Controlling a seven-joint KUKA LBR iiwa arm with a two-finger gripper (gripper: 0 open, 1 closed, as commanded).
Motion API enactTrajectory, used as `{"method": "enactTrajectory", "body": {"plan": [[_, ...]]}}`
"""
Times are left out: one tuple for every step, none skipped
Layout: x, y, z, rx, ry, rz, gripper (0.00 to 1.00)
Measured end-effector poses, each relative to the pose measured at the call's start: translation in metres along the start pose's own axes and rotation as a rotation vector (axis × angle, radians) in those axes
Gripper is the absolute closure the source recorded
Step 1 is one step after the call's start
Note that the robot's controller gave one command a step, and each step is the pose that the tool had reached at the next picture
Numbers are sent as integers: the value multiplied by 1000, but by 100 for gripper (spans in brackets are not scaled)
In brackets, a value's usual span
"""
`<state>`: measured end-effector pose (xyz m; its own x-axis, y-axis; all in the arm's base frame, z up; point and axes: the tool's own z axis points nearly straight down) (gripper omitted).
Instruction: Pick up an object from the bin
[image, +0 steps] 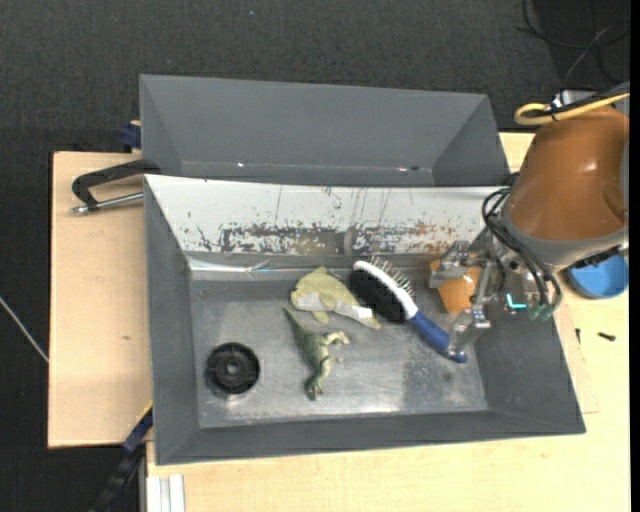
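The pincer (466, 335) hangs low over the blue handle end of the brush (383, 291), lying right beneath it; apart or together, I cannot tell. Nothing lifted yet: grasping and raising remain.

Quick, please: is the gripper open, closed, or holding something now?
Gripper: cannot be told; it is by the blue handle of the brush.

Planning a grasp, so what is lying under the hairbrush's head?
The hairbrush head rests over the right edge of a pale toy animal; how far the toy runs beneath is hidden.
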<state>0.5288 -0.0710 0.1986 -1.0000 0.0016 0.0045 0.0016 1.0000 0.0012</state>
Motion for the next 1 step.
{"method": "enactTrajectory", "body": {"plan": [[6,-25,128,-1,-9,209,0]]}}
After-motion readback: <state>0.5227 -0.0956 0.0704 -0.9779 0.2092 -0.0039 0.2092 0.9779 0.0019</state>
